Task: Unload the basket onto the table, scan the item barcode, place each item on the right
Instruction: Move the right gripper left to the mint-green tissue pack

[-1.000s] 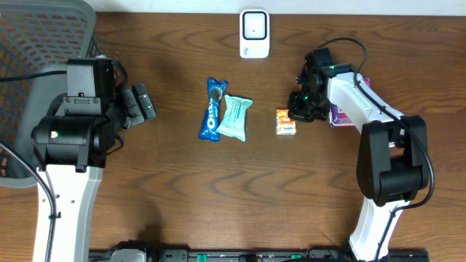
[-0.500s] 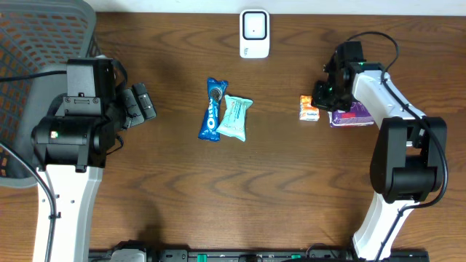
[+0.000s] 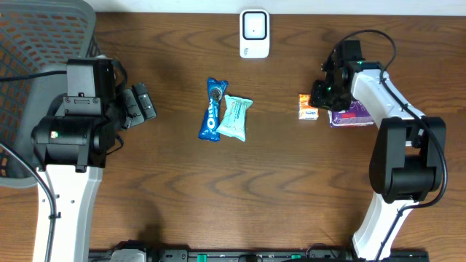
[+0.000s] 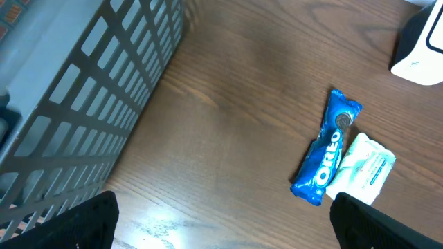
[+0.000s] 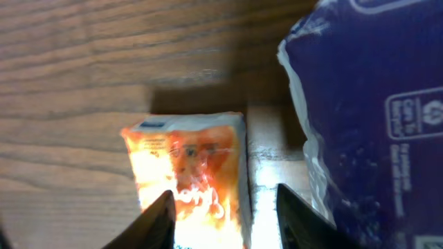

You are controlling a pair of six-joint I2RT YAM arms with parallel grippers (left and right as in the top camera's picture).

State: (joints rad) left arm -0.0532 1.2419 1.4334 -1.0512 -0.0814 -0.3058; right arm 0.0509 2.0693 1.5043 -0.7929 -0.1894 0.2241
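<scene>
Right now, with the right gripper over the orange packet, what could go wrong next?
The orange packet lies close beside the purple pack, so the right gripper closing could snag the purple wrapper too. One jaw overlaps the packet's edge in the wrist view; it may press down and shove it rather than grip.

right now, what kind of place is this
Probably a mock checkout bench: a white boxy barcode scanner, a blue Oreo snack packet on a brown wooden table, and a grey plastic mesh basket.

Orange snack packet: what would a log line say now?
item: orange snack packet, flat on table | right fingers: open, astride it | purple pack: beside, apart | left fingers: open, empty
</scene>
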